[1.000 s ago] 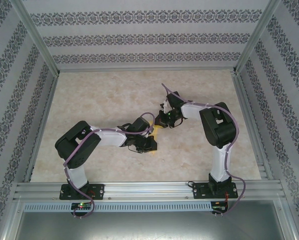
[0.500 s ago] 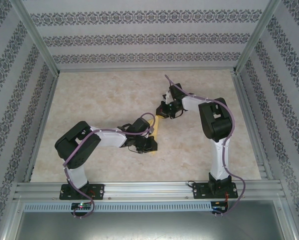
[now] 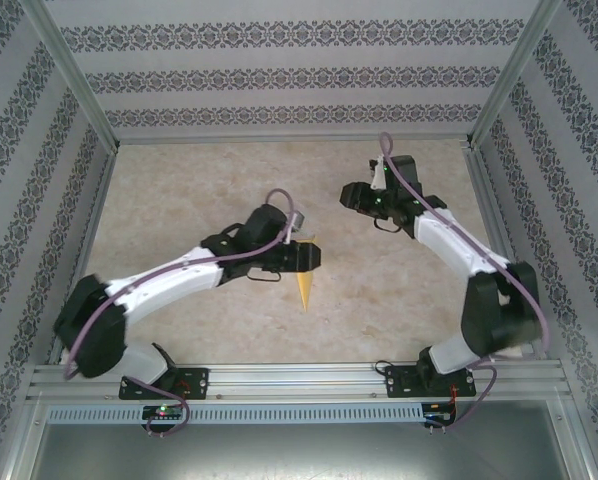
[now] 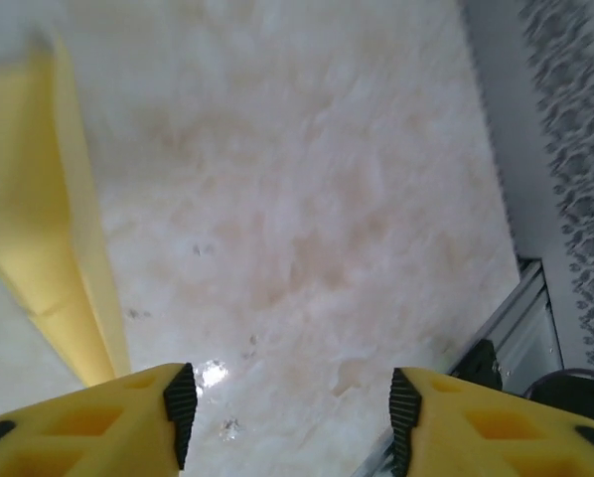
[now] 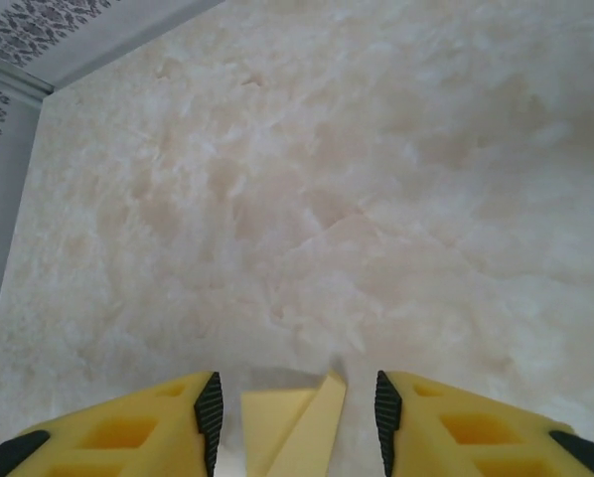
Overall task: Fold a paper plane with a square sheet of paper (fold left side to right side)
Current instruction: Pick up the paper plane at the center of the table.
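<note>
Folded plane [image 3: 304, 292] on the tabletop [image 3: 189, 190], near its middle and a little toward the near edge. It is a slim yellow dart with its tip pointing at the near edge and its far end just beside the left gripper [image 3: 311, 257]. Left wrist view: the left gripper [image 4: 287, 402] has its fingers spread with nothing between them. The plane [image 4: 39, 209] lies off to their left and shows a crease between two faces. The right gripper [image 3: 351, 194] stands apart from the plane, right of the middle and toward the far edge. In its wrist view the right gripper [image 5: 295, 402] is likewise spread. A yellow paper corner, apparently the plane's far end [image 5: 282, 437], shows low between the fingers, and whether it is touched cannot be told. Handling, by judgement: the paper is very light, thin and limp. It likely slides readily on the smooth top and creases under a hard pinch, and the layered centre spine is probably stiffest. Best hold: a gentle pinch across the centre crease near mid-length, not at the tip or a loose flap
</note>
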Robot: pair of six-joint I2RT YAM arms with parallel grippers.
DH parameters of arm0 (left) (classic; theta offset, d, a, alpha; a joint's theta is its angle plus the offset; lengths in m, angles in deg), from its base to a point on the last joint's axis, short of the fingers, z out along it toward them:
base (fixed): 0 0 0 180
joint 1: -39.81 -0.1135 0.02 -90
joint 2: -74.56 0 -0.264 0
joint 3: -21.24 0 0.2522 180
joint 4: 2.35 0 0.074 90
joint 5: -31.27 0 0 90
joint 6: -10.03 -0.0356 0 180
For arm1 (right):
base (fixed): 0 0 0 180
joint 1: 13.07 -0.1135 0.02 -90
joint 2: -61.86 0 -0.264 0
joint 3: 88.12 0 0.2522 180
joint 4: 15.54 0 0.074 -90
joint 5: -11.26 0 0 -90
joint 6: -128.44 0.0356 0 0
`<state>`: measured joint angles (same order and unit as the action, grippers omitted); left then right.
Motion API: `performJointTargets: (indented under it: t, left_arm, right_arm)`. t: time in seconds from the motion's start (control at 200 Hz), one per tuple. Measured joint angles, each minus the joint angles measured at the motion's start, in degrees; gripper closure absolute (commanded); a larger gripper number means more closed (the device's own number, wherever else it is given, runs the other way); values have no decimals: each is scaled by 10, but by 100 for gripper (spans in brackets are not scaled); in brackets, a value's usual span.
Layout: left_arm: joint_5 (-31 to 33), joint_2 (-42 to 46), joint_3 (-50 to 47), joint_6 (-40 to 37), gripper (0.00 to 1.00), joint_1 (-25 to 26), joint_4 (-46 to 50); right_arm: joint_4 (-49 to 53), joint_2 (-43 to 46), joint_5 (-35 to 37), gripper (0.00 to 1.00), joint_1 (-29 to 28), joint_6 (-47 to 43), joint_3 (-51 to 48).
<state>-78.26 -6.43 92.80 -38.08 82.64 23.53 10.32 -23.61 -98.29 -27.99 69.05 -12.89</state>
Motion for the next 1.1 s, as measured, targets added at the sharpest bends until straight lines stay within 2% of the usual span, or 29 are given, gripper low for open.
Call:
performJointTargets:
  t: [0.1, 0.21, 0.305, 0.46, 0.604, 0.714, 0.784, 0.864, 1.099]
  left_arm:
    - [62, 83, -28, -8, 27, -25, 7]
    - [136, 152, -69, -10, 23, -52, 27]
    - [191, 176, -88, -10, 21, -62, 54]
    - [254, 195, -94, -10, 20, -66, 90]
    - [278, 216, -98, -12, 20, -66, 105]
    - [289, 238, -113, -12, 19, -66, 110]
    - [292, 250, -122, -12, 18, -66, 116]
    - [297, 261, -128, -12, 17, -66, 122]
    - [328, 279, -124, -40, 16, -66, 167]
  right_arm:
    - [37, 43, 49, 44, -33, 0, -28]
    - [75, 65, 101, 40, -99, 17, -54]
    - [96, 62, 137, 39, -164, 40, -63]
    - [103, 0, 182, 40, -249, 79, -55]
    - [109, -71, 206, 42, -283, 104, -42]
    - [113, -111, 216, 55, -299, 121, -26]
    - [115, -125, 220, 72, -306, 129, -20]
    - [119, -130, 224, 100, -310, 137, -18]
    - [122, -100, 220, 100, -325, 116, -8]
